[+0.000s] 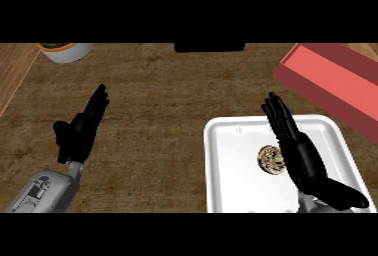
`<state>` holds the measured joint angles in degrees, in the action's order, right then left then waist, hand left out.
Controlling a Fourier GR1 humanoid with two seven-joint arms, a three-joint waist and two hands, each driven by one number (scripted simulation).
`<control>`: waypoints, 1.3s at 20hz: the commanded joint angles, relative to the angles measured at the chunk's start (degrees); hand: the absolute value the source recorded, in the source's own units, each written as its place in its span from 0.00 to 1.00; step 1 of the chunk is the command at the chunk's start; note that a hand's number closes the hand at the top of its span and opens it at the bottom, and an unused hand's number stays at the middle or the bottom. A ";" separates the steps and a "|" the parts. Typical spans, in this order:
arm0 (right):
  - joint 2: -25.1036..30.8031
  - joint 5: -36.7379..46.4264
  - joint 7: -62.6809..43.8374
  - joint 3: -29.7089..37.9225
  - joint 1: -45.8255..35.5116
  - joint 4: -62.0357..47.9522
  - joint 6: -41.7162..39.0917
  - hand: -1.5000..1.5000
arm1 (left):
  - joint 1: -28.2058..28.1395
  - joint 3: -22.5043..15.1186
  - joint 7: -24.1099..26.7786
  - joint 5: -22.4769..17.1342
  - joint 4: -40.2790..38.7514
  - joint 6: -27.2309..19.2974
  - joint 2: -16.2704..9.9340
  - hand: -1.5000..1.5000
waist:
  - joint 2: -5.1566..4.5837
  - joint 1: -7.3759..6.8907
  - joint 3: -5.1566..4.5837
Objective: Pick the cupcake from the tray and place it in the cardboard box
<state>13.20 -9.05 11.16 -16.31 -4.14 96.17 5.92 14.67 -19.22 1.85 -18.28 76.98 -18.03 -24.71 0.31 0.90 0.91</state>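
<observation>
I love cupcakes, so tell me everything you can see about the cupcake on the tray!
The cupcake is small and round, seen from straight above, so its sides are hidden. Its top looks brown with pale, swirly markings. It sits upright inside the white tray, a little left of the middle. The robot's right hand is stretched out just beside it with straight fingers, overlapping its right edge in this view; whether they touch cannot be told. Nothing is curled around it yet.

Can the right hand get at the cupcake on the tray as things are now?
Probably yes. The right hand is open over the white tray, right beside the cupcake, and nothing lies between them.
</observation>
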 commanded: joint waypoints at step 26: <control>31.25 30.11 -26.33 13.43 21.46 24.73 -2.05 0.00 | -12.84 11.51 -8.46 -11.22 14.34 7.07 -6.23 0.50 | -0.49 -1.89 -1.29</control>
<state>38.83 15.00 -2.98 -0.83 18.14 117.11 7.92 1.86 -6.71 -5.98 -30.43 90.53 -10.52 -31.32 0.01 -0.42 -0.35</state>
